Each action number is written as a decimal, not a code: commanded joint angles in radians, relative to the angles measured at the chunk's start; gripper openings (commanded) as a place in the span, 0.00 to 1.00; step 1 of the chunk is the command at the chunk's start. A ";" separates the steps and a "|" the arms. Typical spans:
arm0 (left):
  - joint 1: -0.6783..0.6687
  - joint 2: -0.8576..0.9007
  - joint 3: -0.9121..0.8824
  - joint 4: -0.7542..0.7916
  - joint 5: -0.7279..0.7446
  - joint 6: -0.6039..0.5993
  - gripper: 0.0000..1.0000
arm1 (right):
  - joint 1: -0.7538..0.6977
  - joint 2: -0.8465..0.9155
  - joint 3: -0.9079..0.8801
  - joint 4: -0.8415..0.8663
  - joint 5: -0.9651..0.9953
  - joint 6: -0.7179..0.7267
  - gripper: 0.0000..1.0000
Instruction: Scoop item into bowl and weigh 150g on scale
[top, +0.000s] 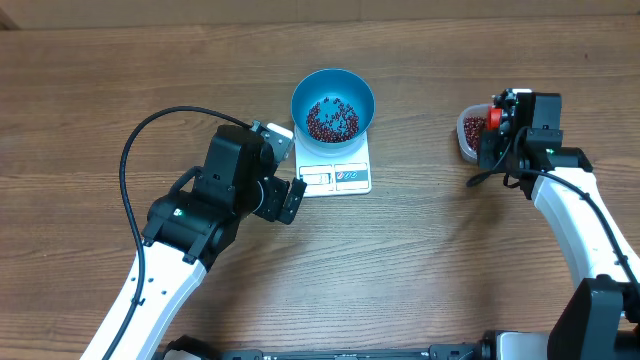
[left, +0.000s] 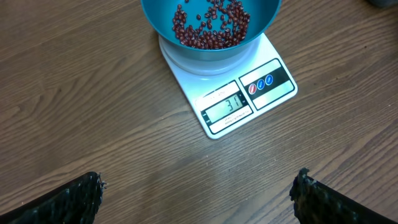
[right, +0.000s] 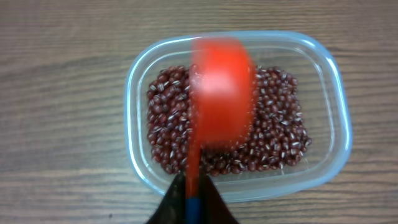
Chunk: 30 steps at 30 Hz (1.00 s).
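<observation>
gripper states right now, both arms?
Left gripper: open, holding nothing.
Right gripper: closed on the handle of the red scoop.

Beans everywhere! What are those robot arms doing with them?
The robot is weighing out dark red beans. Its right pincer is shut on the handle of a red scoop, held over the clear tub full of them. A blue bowl with some beans in it sits on a white scale, whose display shows 31, well short of 150. The left pincer is open, holds nothing, and hovers over the table near the scale.
</observation>
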 joint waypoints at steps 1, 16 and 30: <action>-0.003 0.006 -0.004 0.003 -0.011 -0.009 0.99 | -0.003 0.000 0.002 0.006 0.025 0.031 0.04; -0.003 0.006 -0.004 0.003 -0.011 -0.009 1.00 | -0.003 0.000 0.002 0.014 0.026 0.031 0.04; -0.003 0.006 -0.004 0.003 -0.011 -0.009 1.00 | -0.003 0.000 0.002 0.021 0.053 0.031 0.04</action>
